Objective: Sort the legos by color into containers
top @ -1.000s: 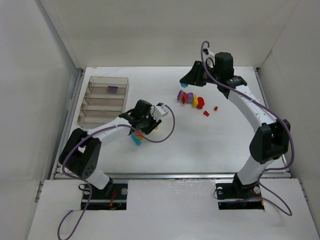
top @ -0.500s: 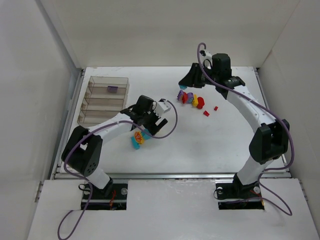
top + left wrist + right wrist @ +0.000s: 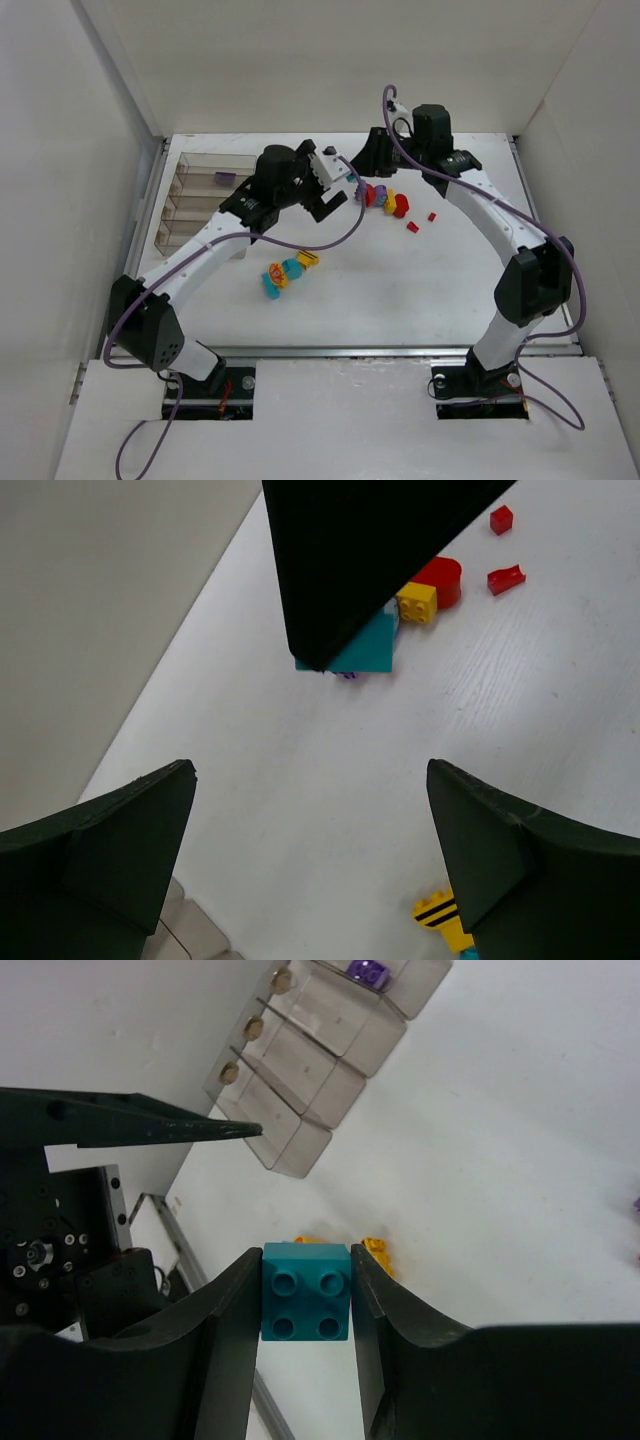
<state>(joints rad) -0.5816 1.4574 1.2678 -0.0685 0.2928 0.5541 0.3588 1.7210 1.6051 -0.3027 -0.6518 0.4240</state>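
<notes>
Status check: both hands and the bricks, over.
Left hand open, empty. Right hand shut on teal brick. Tray holds one purple brick. Left arm sits between right hand and tray.

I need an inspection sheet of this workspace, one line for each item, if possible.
Surface: white table.
Job's things: tray holds one purple brick, far compartment; pile of bricks far centre; cluster mid-table.
Clutter: nothing seen.
Grippers: left gripper open, empty; right gripper shut on teal brick.
Cables: purple cables along both arms.
Surroundings: white walls on three sides.
</notes>
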